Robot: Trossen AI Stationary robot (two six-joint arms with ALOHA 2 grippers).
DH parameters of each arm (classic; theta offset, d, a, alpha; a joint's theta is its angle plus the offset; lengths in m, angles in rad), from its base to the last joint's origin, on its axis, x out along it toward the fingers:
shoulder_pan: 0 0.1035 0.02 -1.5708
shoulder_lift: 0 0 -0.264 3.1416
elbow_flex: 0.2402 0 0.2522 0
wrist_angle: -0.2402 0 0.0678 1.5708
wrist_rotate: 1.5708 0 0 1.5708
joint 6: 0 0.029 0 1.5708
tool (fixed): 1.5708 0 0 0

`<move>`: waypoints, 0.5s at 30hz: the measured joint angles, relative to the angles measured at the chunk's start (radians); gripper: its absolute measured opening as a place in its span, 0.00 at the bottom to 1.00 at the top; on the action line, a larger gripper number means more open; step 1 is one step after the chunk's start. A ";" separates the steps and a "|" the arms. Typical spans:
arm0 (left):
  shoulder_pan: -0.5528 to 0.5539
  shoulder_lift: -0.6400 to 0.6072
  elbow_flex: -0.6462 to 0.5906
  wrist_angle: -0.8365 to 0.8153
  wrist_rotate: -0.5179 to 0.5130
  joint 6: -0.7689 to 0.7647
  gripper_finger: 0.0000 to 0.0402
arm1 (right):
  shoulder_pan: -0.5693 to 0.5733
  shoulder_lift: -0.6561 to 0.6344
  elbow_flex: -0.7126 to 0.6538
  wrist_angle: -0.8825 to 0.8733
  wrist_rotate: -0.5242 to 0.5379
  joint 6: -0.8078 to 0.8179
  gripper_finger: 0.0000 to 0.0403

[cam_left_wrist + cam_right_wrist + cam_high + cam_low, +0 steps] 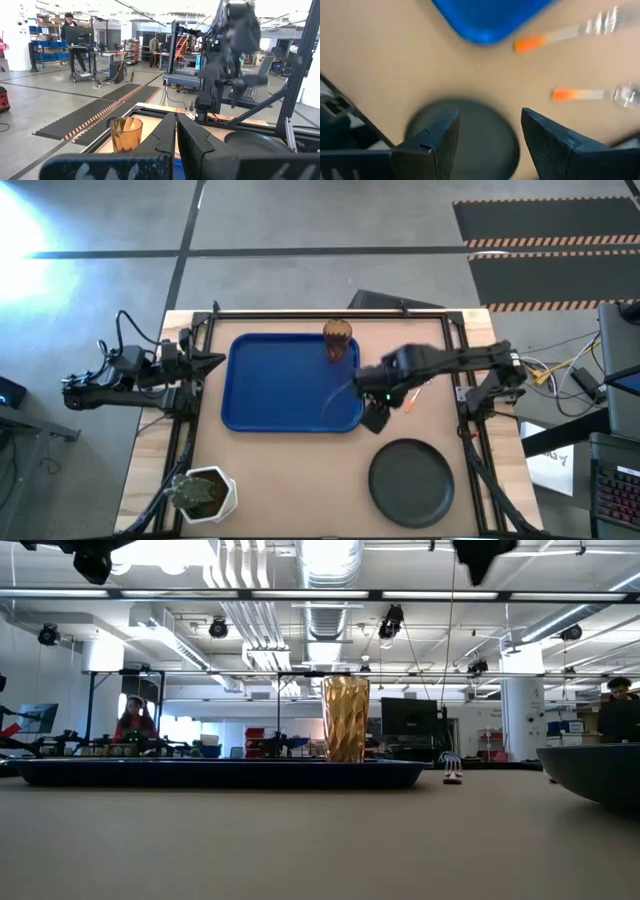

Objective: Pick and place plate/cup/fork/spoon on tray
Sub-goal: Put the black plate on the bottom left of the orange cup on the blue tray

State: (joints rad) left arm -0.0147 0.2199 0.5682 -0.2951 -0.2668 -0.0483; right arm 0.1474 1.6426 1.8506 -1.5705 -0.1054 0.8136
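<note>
cup [339, 338] on tray [280, 385]; plate [411, 481] off tray.

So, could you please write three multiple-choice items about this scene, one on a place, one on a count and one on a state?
1. Where is the cup?
A. On the blue tray, by its far edge
B. On the plate
C. On bare table beside the plant pot

2. How many orange-handled utensils lie on the table in the right wrist view?
A. One
B. Two
C. Four

3. What is on the plate?
A. The cup
B. The fork
C. Nothing

Answers:
1: A, the high view shows it on the tray.
2: B, the fork and the spoon lie side by side.
3: C, its surface is bare.
</note>
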 joint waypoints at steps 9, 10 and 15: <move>0.000 0.000 0.000 0.004 0.000 0.000 0.00 | 0.116 -0.006 -0.293 0.079 -0.156 0.111 0.50; 0.000 0.000 0.000 0.005 0.000 0.000 0.00 | 0.125 -0.006 -0.321 0.120 -0.163 0.112 0.50; 0.000 0.001 0.000 0.003 0.000 -0.018 0.00 | 0.136 -0.006 -0.452 0.313 -0.167 0.072 0.50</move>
State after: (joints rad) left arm -0.0143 0.2207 0.5682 -0.2916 -0.2668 -0.0667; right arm 0.2835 1.6363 1.3985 -1.2576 -0.2725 0.8851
